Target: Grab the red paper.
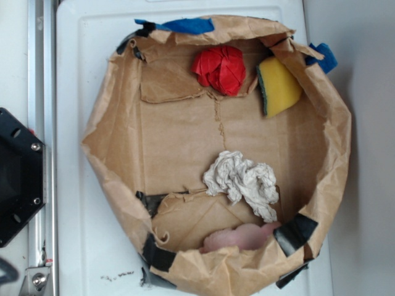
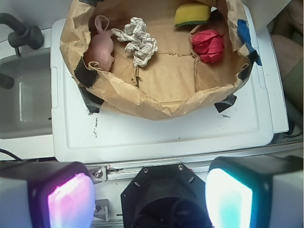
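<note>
A white tray (image 1: 92,74) is topped by a brown paper bin (image 1: 336,142) (walls patched with black and blue tape). Inside it, in the exterior view, a white wad (image 1: 242,180) is seen at about 5 o'clock, a sponge (image 1: 281,86) at 2, the red paper (image 1: 220,68) at 12, just beside the sponge, and a pink object (image 1: 241,237), possibly a toy, at 6. The gripper (image 2: 151,197) is held open, well apart from the bin.
</note>
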Robot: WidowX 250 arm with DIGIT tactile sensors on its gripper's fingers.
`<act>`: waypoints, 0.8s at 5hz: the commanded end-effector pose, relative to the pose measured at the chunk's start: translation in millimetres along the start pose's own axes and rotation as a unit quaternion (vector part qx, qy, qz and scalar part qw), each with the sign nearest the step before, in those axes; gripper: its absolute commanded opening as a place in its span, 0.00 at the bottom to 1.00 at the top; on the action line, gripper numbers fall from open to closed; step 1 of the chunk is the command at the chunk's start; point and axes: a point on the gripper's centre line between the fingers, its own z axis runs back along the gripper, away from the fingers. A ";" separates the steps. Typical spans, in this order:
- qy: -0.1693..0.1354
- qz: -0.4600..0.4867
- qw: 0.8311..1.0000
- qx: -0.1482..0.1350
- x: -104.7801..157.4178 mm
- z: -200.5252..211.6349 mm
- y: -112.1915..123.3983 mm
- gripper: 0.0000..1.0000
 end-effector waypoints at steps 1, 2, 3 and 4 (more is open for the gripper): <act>0.000 0.000 1.000 0.000 0.0 0.0 0.0 1.00; -0.018 0.029 0.999 0.003 48.9 -9.9 -7.9 1.00; -0.025 0.055 0.998 0.006 78.9 -22.2 -8.5 1.00; -0.072 0.179 0.981 -0.016 88.8 -39.3 1.3 1.00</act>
